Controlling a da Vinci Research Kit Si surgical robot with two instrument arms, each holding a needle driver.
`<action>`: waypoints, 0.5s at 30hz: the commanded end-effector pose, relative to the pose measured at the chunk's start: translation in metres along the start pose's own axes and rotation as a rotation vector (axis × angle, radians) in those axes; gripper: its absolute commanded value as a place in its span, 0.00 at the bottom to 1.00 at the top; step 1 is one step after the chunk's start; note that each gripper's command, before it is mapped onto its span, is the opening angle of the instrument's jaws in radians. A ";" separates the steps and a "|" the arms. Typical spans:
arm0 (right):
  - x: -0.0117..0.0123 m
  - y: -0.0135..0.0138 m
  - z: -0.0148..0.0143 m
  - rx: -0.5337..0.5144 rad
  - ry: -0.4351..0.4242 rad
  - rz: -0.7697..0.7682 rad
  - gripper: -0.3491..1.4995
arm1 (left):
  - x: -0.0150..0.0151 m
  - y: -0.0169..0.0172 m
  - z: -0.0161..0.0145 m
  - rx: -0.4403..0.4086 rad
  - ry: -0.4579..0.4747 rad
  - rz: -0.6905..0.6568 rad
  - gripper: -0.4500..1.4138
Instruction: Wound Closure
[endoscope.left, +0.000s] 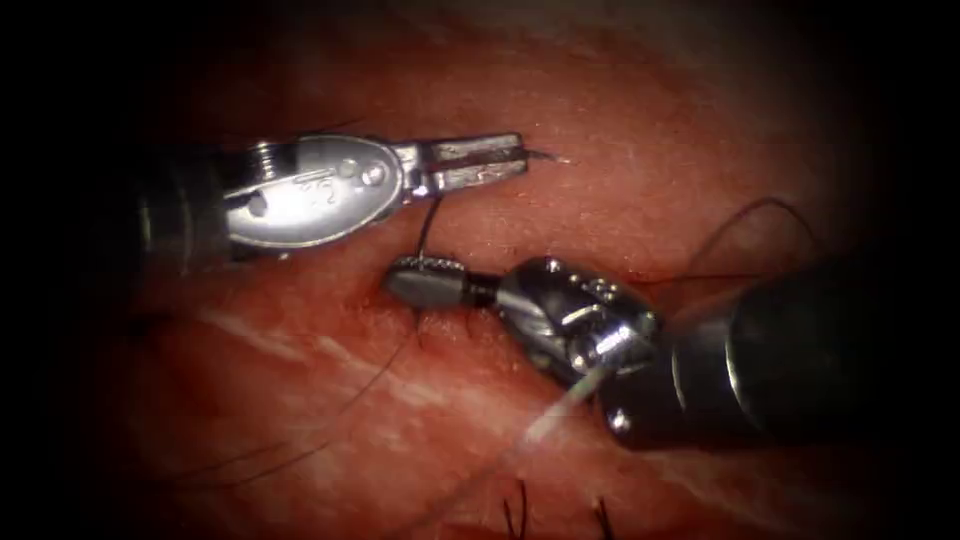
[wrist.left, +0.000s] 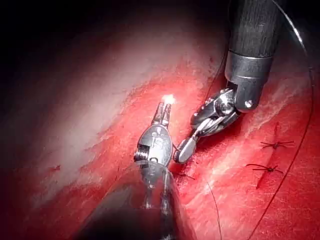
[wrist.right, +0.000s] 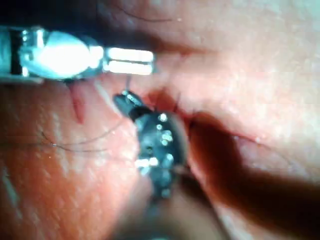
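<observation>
Left claw (endoscope.left: 515, 160) pinched shut on a thread (endoscope.left: 430, 222) end, holding it taut up off the cut (endoscope.left: 420, 310). Right claw (endoscope.left: 400, 283) lying over the cut beside that strand, closed, apparently gripping nothing. Can't spot the needle. Finished stitches (wrist.left: 272, 145) nearby on the tissue (endoscope.left: 650, 150)

I am seeing faint engraved marks on the shiny silver metal wrist plate of my left tool (endoscope.left: 315, 190) in the endoscope view, but I am finding no character on it clear enough to read.
</observation>
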 end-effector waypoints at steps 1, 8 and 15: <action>-0.0011 0.0011 -0.0009 -0.035 -0.002 -0.079 0.00 | -0.0004 0.0000 0.0006 -0.006 0.001 -0.083 0.08; -0.0006 0.0028 -0.0037 -0.143 -0.062 -0.420 0.00 | 0.0011 -0.0013 -0.0008 -0.071 -0.075 -0.346 0.68; -0.0006 0.0023 -0.0040 -0.152 -0.293 -0.764 0.00 | 0.0025 -0.0015 -0.0032 -0.150 -0.173 -0.390 0.67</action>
